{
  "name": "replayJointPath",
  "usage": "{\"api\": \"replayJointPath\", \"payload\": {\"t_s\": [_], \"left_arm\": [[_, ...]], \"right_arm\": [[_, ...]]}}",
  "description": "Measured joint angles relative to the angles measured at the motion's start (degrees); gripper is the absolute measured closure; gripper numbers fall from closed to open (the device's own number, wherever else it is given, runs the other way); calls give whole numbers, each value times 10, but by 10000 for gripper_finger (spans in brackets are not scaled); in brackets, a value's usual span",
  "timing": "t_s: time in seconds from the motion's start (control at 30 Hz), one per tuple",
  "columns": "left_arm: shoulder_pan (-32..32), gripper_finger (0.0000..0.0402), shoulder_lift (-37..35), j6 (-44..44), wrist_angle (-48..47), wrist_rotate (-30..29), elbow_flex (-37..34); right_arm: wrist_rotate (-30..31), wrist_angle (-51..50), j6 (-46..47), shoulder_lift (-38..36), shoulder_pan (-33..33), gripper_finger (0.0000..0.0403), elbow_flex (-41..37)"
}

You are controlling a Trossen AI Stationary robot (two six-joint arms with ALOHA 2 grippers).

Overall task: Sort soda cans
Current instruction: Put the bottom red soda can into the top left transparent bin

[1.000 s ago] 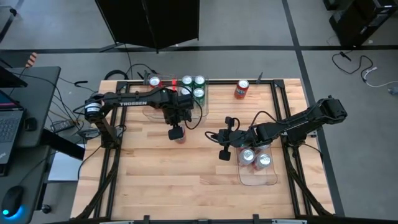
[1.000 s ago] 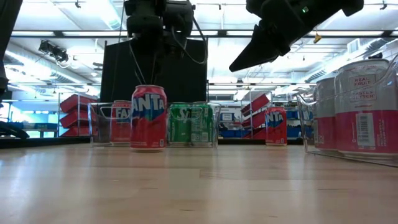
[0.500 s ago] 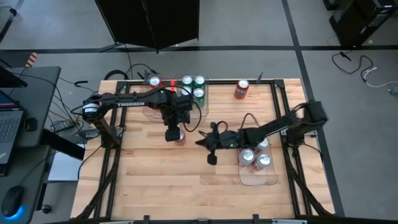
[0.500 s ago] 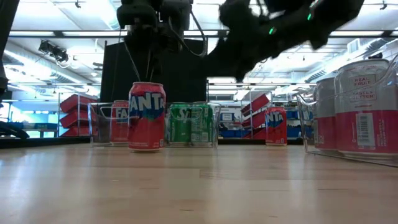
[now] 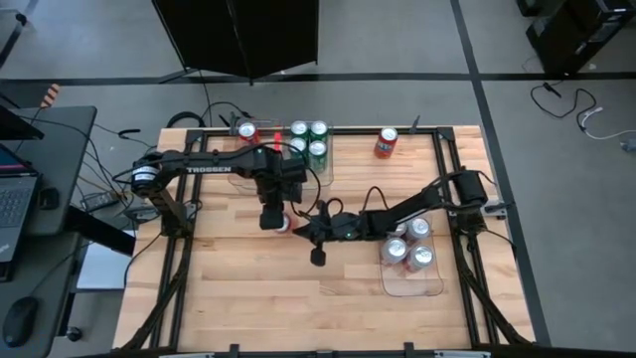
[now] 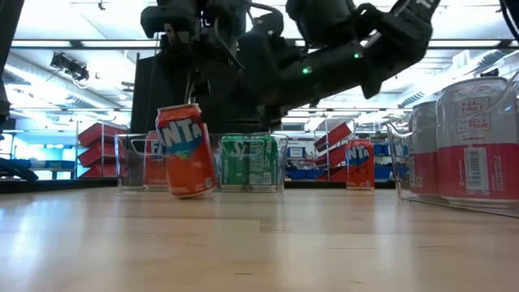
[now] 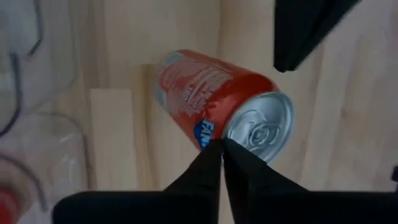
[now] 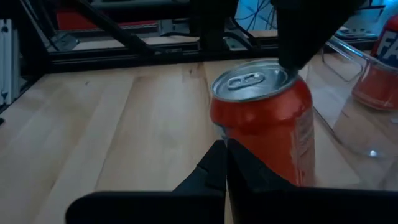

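We see a red can (image 6: 186, 151) tilted mid-table, near the clear tray (image 5: 238, 180). Left gripper (image 7: 221, 152), fingers pressed together, touches its rim. Right gripper (image 8: 225, 154), fingers likewise together, sits just beside it.

Three red cans (image 5: 386, 143), four green cans (image 5: 316, 149), four silver-white cans (image 5: 421, 257) — eleven in view.

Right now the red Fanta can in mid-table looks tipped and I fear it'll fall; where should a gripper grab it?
Grip the red Fanta can around its round mid-body, fingers on opposite sides, coming from above. It leans, so its silver top gives no hold.
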Motion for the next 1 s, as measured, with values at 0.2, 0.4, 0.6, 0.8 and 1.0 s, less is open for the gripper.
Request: {"api": "replayJointPath", "payload": {"t_s": [0.2, 0.4, 0.6, 0.8, 1.0], "left_arm": [[0, 311, 0, 0, -5, -12, -1], [0, 227, 0, -3, 2, -28, -1], [-3, 149, 0, -19, 3, -26, -1], [-4, 105, 1, -64, 0, -22, 13], [-14, 96, 1, -68, -1, -28, 13]], "right_arm": [[-13, -4, 0, 9, -17, 403, 11], [-16, -4, 0, 8, -31, 403, 11], [-25, -6, 0, 8, -40, 403, 11], [-28, -9, 0, 8, -42, 403, 11], [-28, -16, 0, 8, -44, 403, 11]]}}
